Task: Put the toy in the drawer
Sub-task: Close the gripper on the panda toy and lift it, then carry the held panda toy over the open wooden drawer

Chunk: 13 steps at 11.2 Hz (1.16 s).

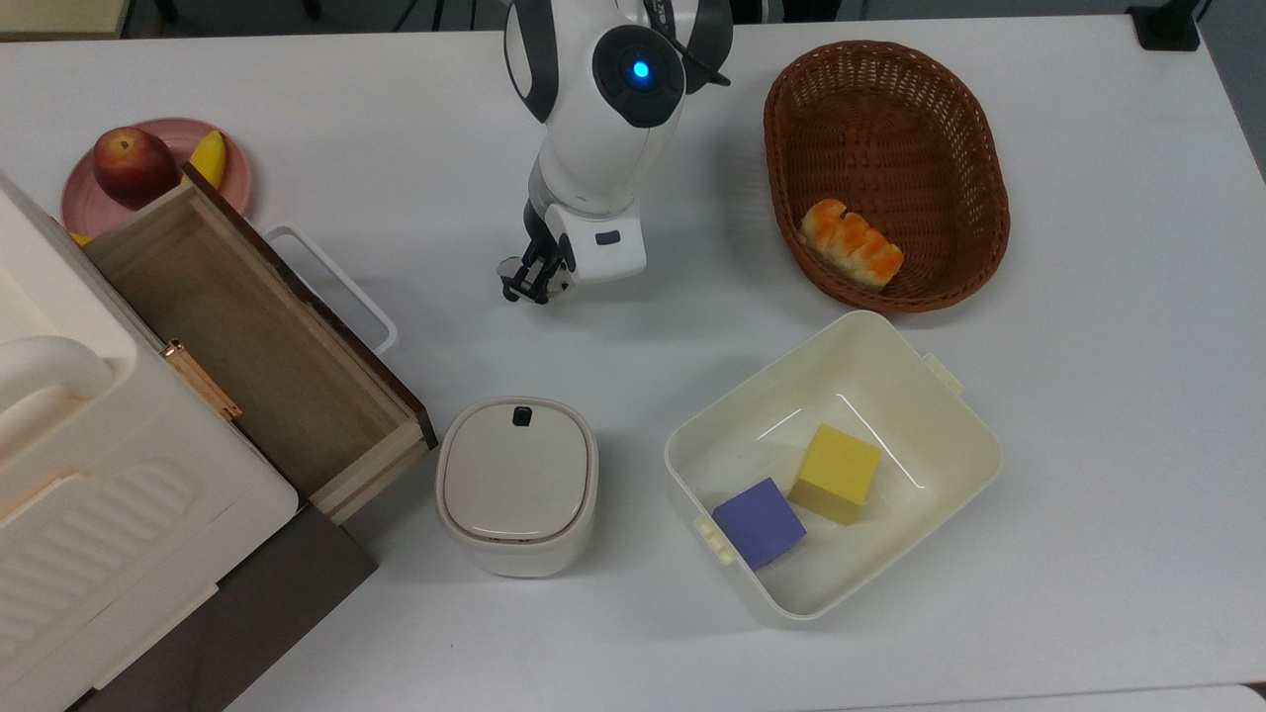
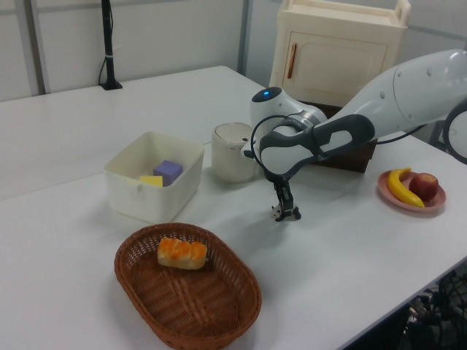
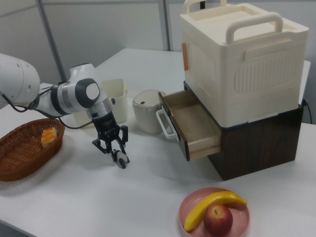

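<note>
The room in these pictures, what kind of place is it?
Probably a robotics lab or test room: a robot arm works over a plain white table set with props such as a wicker basket, and partition walls stand behind.

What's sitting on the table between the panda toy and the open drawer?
Nothing. In the right view, bare white table separates the toy, beside the gripper, from the drawer's white handle. The top view agrees.

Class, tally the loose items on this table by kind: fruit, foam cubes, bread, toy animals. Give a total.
Fruit: 2, apple and banana
Foam cubes: 2, purple cube and yellow cube
Bread: 1, bread
Toy animals: 1, panda
Total: 6
</note>
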{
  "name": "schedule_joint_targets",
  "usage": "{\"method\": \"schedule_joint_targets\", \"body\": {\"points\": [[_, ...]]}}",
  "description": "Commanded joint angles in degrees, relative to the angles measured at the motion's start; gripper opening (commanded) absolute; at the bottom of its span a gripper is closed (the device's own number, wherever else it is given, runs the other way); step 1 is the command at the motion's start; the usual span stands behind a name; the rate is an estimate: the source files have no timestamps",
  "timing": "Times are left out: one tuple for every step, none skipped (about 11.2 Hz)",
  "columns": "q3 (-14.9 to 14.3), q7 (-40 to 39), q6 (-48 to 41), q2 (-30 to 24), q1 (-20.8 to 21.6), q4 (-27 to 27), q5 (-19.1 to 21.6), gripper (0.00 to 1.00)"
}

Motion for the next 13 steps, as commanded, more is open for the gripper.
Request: {"method": "schedule_joint_targets", "body": {"points": [[0.18,1.69,0.52,-0.22,0.09,1.37,-0.45,0.0],[0.18,2.64,0.08,-1.18,-0.17,2.78,0.17,0.0],[0.18,5.0,0.08,-2.06,-0.26,3.92,1.13,0.0],[0.18,6.33,-0.01,-2.68,-0.35,5.24,2.1,0.0],[0.18,7.3,-0.18,-3.47,-0.61,6.91,4.37,0.0],[0.18,8.62,-0.62,-4.09,-1.14,8.23,6.05,0.0],[0.09,10.63,-1.67,-4.44,-1.49,9.63,7.28,0.0],[0.09,12.83,-4.2,-4.97,-2.19,11.82,8.25,0.0],[0.09,14.59,-5.45,-5.41,-2.63,13.58,10.0,0.0],[0.09,16.43,-5.81,-5.67,-2.72,14.56,11.58,0.0],[0.0,19.76,-6.94,-6.11,-3.33,16.05,13.34,0.0],[-0.17,24.14,-7.48,-6.29,-3.78,17.63,14.14,0.0],[-0.52,27.41,-7.48,-6.29,-4.91,19.21,15.11,0.0]]}}
